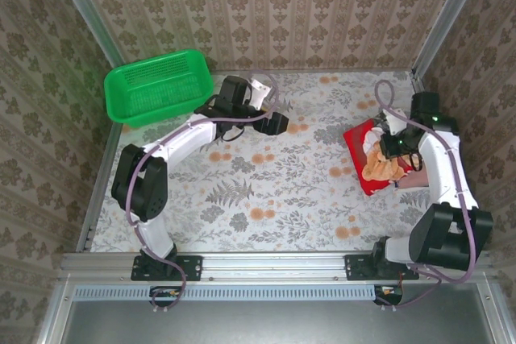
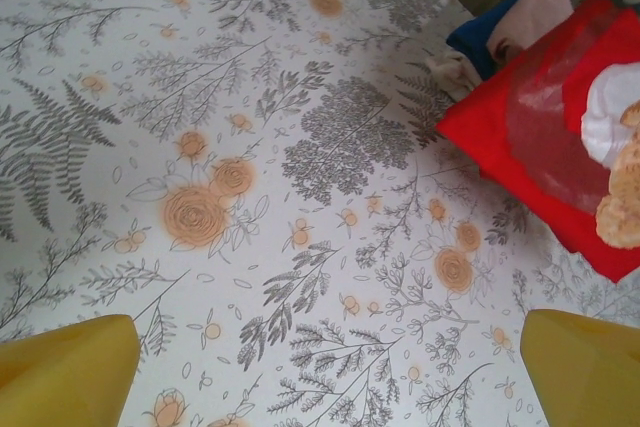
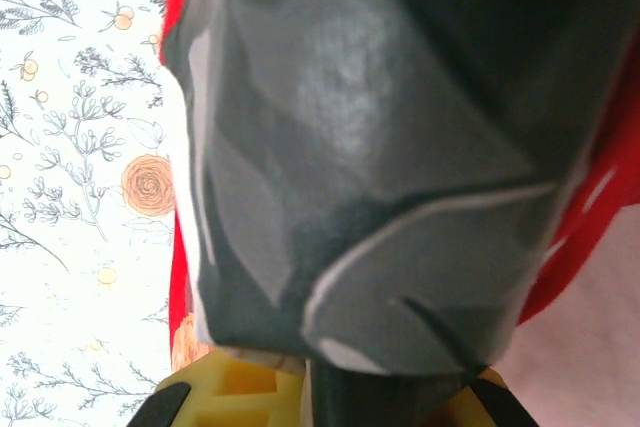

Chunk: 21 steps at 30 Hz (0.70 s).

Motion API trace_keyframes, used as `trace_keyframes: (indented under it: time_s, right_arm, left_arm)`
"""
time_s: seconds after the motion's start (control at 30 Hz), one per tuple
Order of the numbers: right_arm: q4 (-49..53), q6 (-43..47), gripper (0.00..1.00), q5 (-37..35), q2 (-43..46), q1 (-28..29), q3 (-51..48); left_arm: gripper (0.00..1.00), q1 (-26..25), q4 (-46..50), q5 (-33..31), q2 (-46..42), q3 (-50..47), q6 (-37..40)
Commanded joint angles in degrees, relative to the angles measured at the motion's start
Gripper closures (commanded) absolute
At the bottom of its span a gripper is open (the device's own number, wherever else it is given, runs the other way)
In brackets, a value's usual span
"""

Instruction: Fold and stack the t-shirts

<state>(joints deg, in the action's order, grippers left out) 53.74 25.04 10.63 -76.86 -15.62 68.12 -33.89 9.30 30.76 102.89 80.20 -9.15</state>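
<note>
The red t-shirt [image 1: 369, 160] is held up folded over the table's right side, its cream-and-tan print facing up. My right gripper [image 1: 393, 149] holds it. In the right wrist view the yellow fingers [image 3: 230, 392] are shut on a raised grey printed fold of that red t-shirt [image 3: 360, 147]. The pink t-shirt [image 3: 600, 367] lies underneath and peeks out [image 1: 414, 185]. My left gripper [image 1: 278, 122] hovers mid-table, left of the shirts. Its yellow fingertips [image 2: 60, 367] stand wide apart over bare tablecloth, open and empty [image 2: 325, 387]. The red t-shirt [image 2: 530, 137] is off to its right.
A green mesh basket [image 1: 158, 84] stands at the back left corner. The flowered tablecloth [image 1: 266, 191] covers the table, and wallpapered walls close in three sides. Blue and pale cloth [image 2: 495, 37] shows behind the red shirt.
</note>
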Motion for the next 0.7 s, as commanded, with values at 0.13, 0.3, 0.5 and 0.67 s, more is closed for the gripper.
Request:
trace_keyframes:
  time_s: [0.13, 0.3, 0.5, 0.67]
  right_arm:
    - [1.88, 3.5, 1.0, 5.24, -2.21, -8.11, 9.09]
    - [2.97, 6.23, 1.0, 6.39, -6.05, -13.81, 14.51]
    - [3.74, 7.61, 1.0, 4.49, -10.61, -16.25, 17.9]
    - [3.1, 8.29, 1.0, 2.63, -13.28, -16.77, 17.57]
  left_arm:
    - [0.0, -2.13, -3.04, 4.48, -2.08, -0.99, 11.12]
    - [0.0, -2.06, -1.83, 3.97, -4.08, -2.13, 15.31]
    - [0.0, -2.04, -2.07, 2.48, -5.99, -3.96, 17.71]
    - [0.0, -1.89, -3.62, 2.08, -6.6, -5.5, 18.81]
